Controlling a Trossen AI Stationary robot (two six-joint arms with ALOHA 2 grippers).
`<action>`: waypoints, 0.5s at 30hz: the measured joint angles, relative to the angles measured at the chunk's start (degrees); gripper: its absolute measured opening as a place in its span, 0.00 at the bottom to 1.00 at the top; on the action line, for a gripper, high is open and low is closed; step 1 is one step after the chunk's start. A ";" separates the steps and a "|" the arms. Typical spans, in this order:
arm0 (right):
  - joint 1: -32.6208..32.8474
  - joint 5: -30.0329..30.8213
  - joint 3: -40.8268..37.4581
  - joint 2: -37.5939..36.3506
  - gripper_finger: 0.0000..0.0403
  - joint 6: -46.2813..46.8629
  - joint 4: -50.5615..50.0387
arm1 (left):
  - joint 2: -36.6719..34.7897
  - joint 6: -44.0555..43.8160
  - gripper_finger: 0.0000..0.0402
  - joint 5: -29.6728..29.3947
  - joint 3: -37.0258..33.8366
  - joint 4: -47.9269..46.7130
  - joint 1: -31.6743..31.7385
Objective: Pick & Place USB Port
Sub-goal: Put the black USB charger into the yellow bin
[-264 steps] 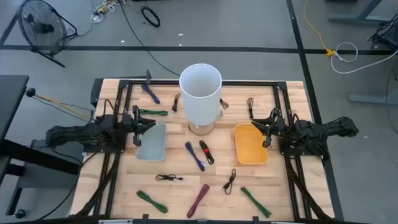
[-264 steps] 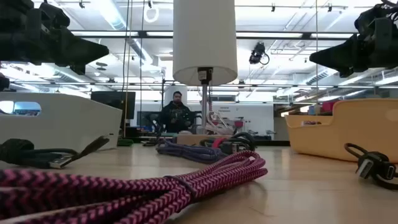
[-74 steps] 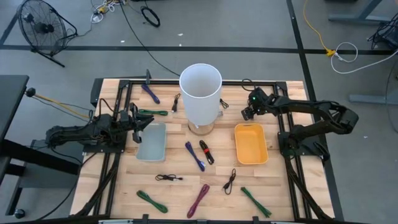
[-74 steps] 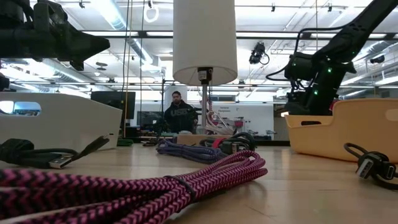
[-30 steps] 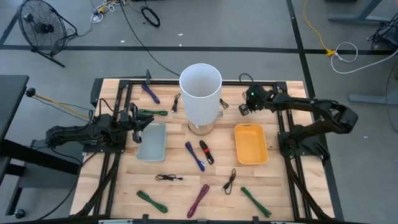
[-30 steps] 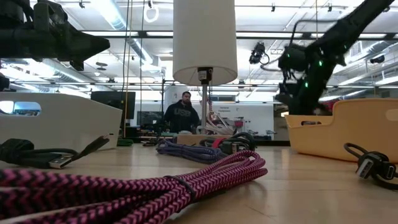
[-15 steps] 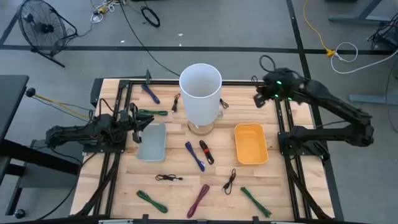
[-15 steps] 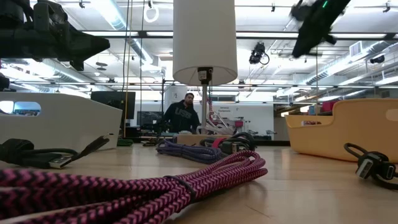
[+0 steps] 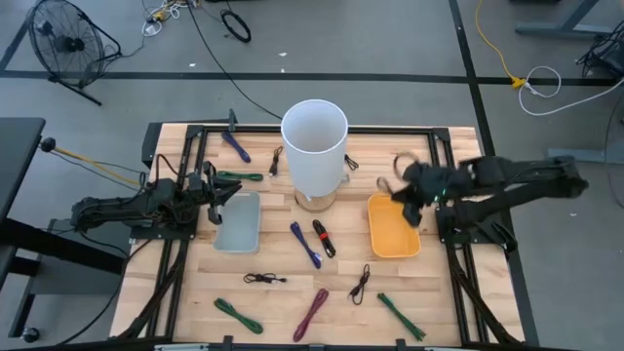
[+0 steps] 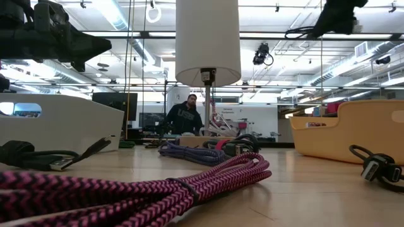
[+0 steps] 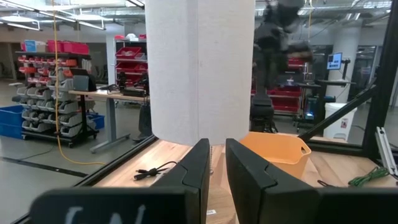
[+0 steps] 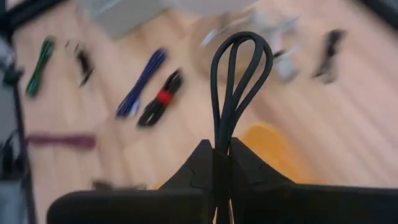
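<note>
High view is showing our right gripper (image 9: 413,195) carrying the black cable (image 9: 400,168), jaws clenched on its folded loops, which are sticking out toward eleven o'clock. The orange bin (image 9: 393,226) is lying just below, toward six. Our left gripper (image 9: 216,191) is waiting over the grey bin (image 9: 239,222), jaws nearly closed, empty.

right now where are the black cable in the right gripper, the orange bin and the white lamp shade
black cable (image 12: 239,74), right wrist view, on the looped end above the fingers
orange bin (image 9: 392,241), high view, on its bare floor
white lamp shade (image 9: 314,136), high view, on its open top
</note>
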 joint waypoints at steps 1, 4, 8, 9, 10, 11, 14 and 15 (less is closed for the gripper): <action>1.96 0.25 -0.14 0.93 0.04 0.52 -0.30 | 0.00 -0.06 0.14 0.00 0.00 0.02 -0.02; 6.97 0.95 -0.48 3.93 0.04 1.77 -1.98 | 0.00 -1.14 0.14 0.00 -0.01 -0.07 -0.02; 11.96 0.66 -0.48 7.63 0.04 2.82 -2.61 | -0.02 -1.16 0.14 0.00 0.00 -0.09 -0.02; 12.93 0.78 -0.48 8.49 0.04 3.20 -2.81 | 0.00 -1.14 0.14 0.00 0.00 -0.09 -0.02; 13.80 1.07 -0.48 9.22 0.04 4.14 -3.01 | 0.00 -1.14 0.14 0.00 -0.01 -0.09 -0.02; 14.51 1.62 -0.48 9.88 0.04 5.11 -3.41 | 0.00 -1.14 0.14 0.00 -0.01 -0.12 -0.01; 15.79 4.77 -0.48 11.42 0.04 6.86 -5.75 | 0.00 -1.11 0.14 0.00 0.00 -0.15 0.00; 15.82 5.76 -0.48 11.69 0.04 7.56 -6.86 | 0.00 -1.11 0.14 0.00 -0.02 -0.15 0.00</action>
